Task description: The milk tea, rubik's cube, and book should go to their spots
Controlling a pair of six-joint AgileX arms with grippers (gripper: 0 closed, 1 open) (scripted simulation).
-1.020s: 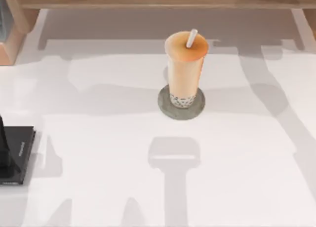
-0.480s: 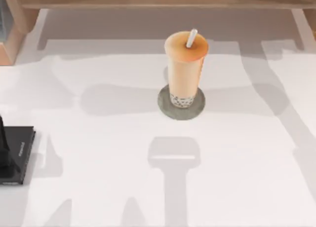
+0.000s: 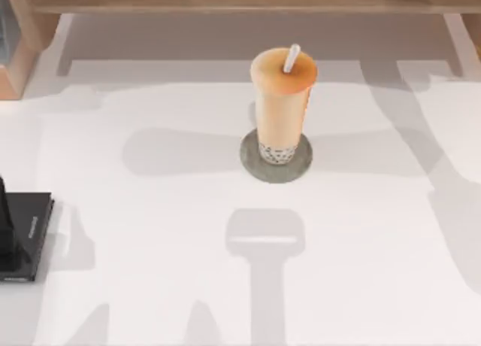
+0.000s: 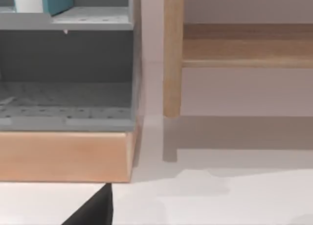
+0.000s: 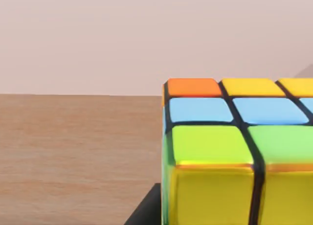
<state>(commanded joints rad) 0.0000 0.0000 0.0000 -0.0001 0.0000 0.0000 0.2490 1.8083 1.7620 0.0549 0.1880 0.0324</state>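
White table [image 3: 150, 233] is carrying the milk tea [image 3: 282, 105] upright on a grey coaster [image 3: 253, 165]. Rubik's cube [image 5: 230, 161] is sitting very close before the right wrist camera; whether fingers are gripping it, I cannot tell.

table [image 3: 150, 286]: smooth matt white | rubik's cube [image 5: 234, 151]: glossy plastic; shelf [image 5: 73, 151]: matt grained wood

rubik's cube [image 5: 230, 156]: I see it cut off by the right and bottom frame edges.
book [image 4: 49, 0]: only a corner, clipped at top left.
black slab [image 3: 22, 237]: cropped at left edge; lettering too small to read.
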